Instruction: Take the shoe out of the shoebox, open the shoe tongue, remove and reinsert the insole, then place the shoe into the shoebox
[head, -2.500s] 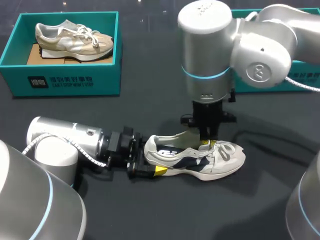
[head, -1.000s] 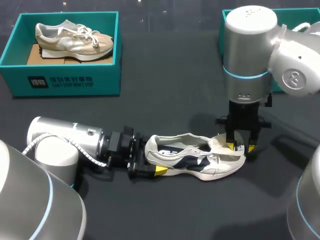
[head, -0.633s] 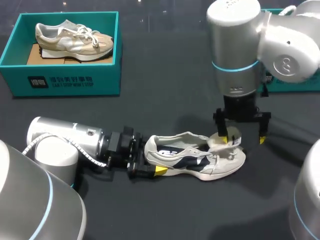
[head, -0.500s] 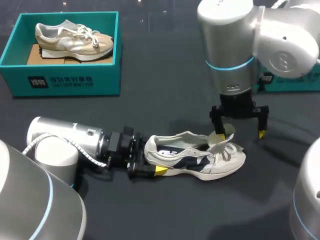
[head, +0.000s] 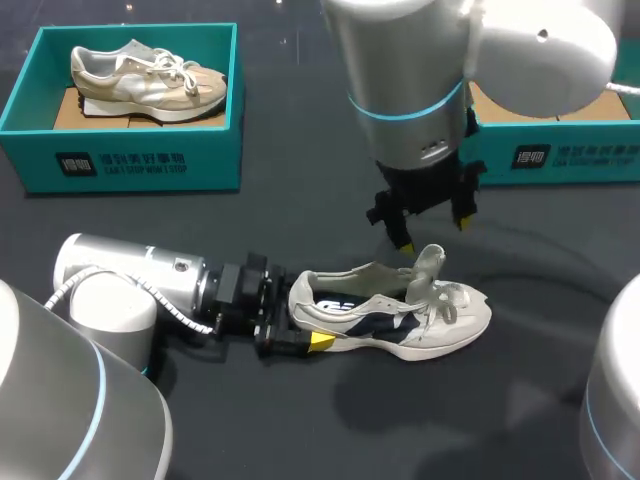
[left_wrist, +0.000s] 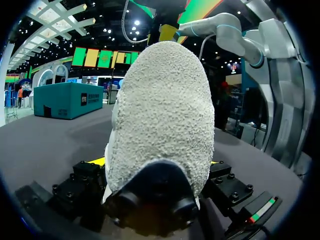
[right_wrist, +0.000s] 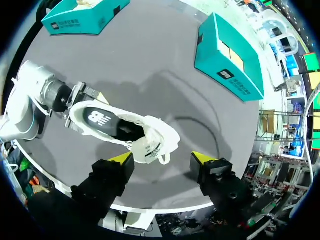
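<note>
Well apart from both shoeboxes (head: 130, 165) (head: 560, 155), the shoe (head: 400, 318) lies heel-clamped in left jaws; right jaws hover above, spread, empty.

Dark table (head: 300, 200) carries the shoe (head: 440, 320), left shoebox (head: 130, 165) (teal) and, seemingly, right shoebox (head: 570, 155).

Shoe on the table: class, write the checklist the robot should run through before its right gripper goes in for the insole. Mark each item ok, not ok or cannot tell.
1. Shoe rests on its sole on the table: ok.
2. Left gripper clamped on the heel: ok.
3. Tongue lifted clear of the opening: ok.
4. Right gripper open and empty, above the shoe: ok.
5. Insole in sight inside the shoe: ok.
6. Insole edge loose enough to pinch: cannot tell.
</note>
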